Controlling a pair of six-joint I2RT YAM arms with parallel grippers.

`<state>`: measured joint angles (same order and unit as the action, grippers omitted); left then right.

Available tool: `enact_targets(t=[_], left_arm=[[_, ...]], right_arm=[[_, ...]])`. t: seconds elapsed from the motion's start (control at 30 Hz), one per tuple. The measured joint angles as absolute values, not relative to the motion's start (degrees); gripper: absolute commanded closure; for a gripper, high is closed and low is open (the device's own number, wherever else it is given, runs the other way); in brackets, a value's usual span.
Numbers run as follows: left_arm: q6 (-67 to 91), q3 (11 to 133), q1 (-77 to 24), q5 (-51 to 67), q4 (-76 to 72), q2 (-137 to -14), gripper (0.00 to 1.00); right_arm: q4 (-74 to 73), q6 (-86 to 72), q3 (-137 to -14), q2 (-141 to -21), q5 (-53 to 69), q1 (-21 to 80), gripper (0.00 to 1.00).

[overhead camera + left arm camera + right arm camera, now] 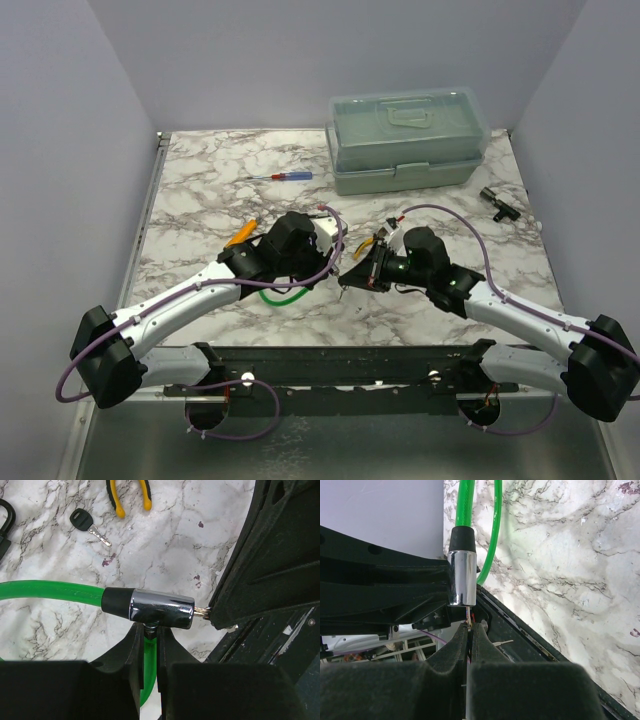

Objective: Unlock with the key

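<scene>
The right claw [469, 630] is pinching shut on something thin at the end of the lock. The left claw [149, 636] is gripping narrowly around the green stub that enters the side of the lock body, holding it up off the marble worktop [190, 545].

Between them, the green cable lock [50, 591] is looping away across the worktop. Its black collar is leading into the chrome cylinder [161, 609], which is hanging just above the left claw's fingers.

A short silver key blade [201, 612] is bridging the gap between the cylinder's open end and the right claw's fingertips. Its head is hidden inside the pads, so calling it a key is a judgement from its shape and position.

The coming move depends on alignment. The cylinder's long axis is pointing straight at the right claw, and the blade is lying along that same line. A twist about that axis is probably what is needed, with the right arm turning and the left arm bracing.

A second key [91, 528], with a dark round head and a small silver blade, is lying flat on the worktop. It is sitting near the yellow-handled pliers [116, 502] and well apart from both claws.
</scene>
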<state>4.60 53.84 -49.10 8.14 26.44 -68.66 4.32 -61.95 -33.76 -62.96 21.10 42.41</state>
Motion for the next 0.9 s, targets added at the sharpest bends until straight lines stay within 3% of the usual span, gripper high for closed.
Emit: enact_targets(t=[0.83,0.9], left_arm=[[4.38,53.8,-49.91,7.86,26.46,-68.51,1.0],[4.4,53.8,-49.95,7.51,26.46,-68.51,1.0]], right_arm=[[5.04,-62.54,-34.24,-64.18,21.04,42.3,1.0],[5.06,-62.52,-34.26,-64.29,21.04,42.3,0.92]])
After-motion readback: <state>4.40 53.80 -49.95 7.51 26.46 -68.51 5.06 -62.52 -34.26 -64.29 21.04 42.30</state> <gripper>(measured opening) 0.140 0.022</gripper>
